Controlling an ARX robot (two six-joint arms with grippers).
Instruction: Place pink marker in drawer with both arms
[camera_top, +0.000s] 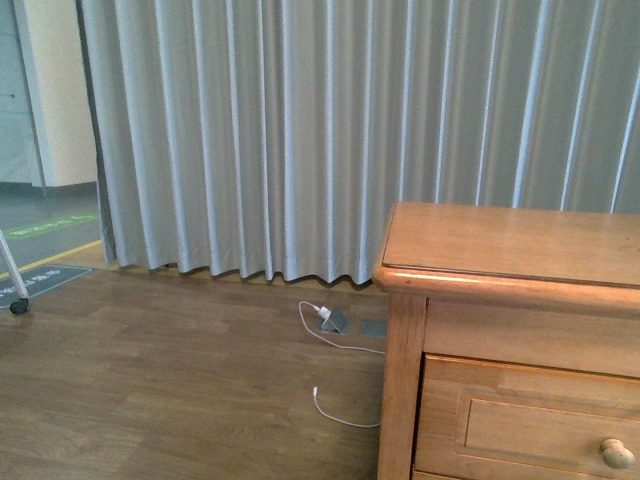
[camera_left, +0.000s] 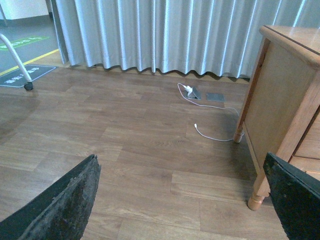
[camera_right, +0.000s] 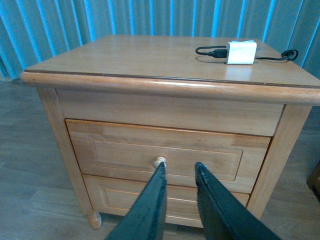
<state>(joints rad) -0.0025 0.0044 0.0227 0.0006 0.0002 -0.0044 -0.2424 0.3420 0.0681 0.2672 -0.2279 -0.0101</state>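
My right claw (camera_right: 178, 172) sits with its two dark fingers (camera_right: 150, 205) slightly parted and nothing between them, aimed at the front of the chest (camera_right: 165, 107). The tip of one finger lies just beside the round pale knob (camera_right: 160, 161) of the drawer (camera_right: 167, 152); I cannot tell whether it touches it. The drawer is shut, flush with the chest's frame. A second drawer front (camera_right: 120, 197) lies below it, partly hidden behind the fingers.

My left claw (camera_left: 182, 200) is spread wide, holding nothing: one worn black finger (camera_left: 65, 200) shows at one edge of its wrist view and the other at the opposite edge, with bare wooden floor (camera_left: 140, 145) between them. It hangs over the floor to the left of the chest, whose side panel and turned foot (camera_left: 256, 200) I see close by.

On the chest's top, toward the far right corner, lies a white charger block (camera_right: 241, 52) with a black cable (camera_right: 210, 51) plugged into it. On the floor left of the chest, a white cable (camera_left: 212, 132) trails from a floor socket (camera_left: 192, 92) near the grey curtain (camera_top: 330, 130).

I see the pink marker in none of my views, so I cannot say where it is. In the front view neither arm shows, only the chest's left part and the knob (camera_top: 617, 454).
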